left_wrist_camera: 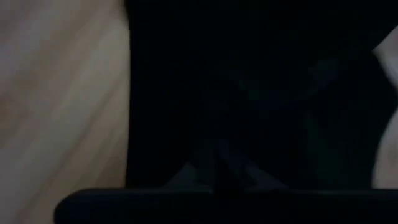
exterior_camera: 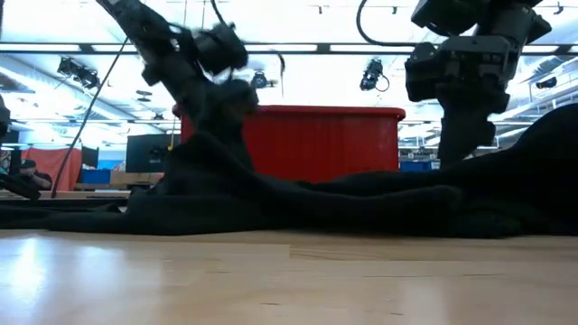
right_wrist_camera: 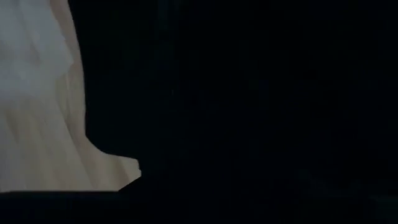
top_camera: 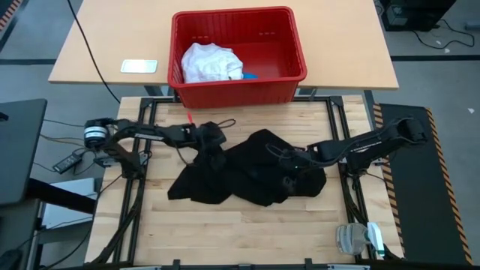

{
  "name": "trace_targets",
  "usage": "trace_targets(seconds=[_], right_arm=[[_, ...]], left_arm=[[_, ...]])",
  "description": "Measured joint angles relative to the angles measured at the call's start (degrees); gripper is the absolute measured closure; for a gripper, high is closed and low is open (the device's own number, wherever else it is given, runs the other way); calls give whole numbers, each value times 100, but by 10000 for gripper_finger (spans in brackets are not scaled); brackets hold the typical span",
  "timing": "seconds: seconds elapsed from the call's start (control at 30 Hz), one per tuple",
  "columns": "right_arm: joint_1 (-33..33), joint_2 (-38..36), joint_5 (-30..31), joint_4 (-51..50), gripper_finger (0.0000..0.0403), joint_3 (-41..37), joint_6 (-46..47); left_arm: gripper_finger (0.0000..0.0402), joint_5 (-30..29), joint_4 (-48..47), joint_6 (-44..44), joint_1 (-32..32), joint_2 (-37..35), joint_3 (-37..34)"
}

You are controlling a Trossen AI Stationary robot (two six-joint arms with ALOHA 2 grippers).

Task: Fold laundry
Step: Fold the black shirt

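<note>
Two dark robot arms reach inward across a wooden table (top_camera: 247,225) and meet a crumpled black garment (top_camera: 251,180) lying at its centre. The left gripper (top_camera: 212,148), at the end of an arm stretched low from the table's left edge, holds the garment's upper left part raised off the table, its fingers clamped together on the cloth. The right gripper (top_camera: 289,163) comes in from the right edge and sits on the garment's right half; whether its fingers grip cannot be told. Behind the table, a red basket (top_camera: 238,88) holds a bunched white T-shirt (top_camera: 210,62) and a small blue piece (top_camera: 250,75). No writing is legible.
</note>
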Motion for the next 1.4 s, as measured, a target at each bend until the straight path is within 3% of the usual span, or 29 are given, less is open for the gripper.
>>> trace_targets(seconds=[0.27,0.73,0.87,1.0,1.13,1.23,1.4], right_arm=[[-48,-424,-144,104,251,-59,-25],[-398,446,-802,1076,253,-402,-406],[-448,700,-1092,1087,294,-402,-539],[-459,737,-1276,1094,384,-402,-622],[-462,321,-1388,698,395,-138,-654],[-463,-153,-974,-345,397,465,-906],[-431,-740,843,-2597,400,2139,-1623]], left_arm=[[401,-73,-63,25,0,-1025,9],[401,-89,-473,274,-134,-1025,7],[401,-171,-512,270,-167,-1025,7],[401,-353,-579,255,-164,-1103,7],[401,-545,-695,291,-168,-1407,14],[401,-607,-955,698,-226,-1755,162],[401,-730,-1624,1575,-429,-2311,847]])
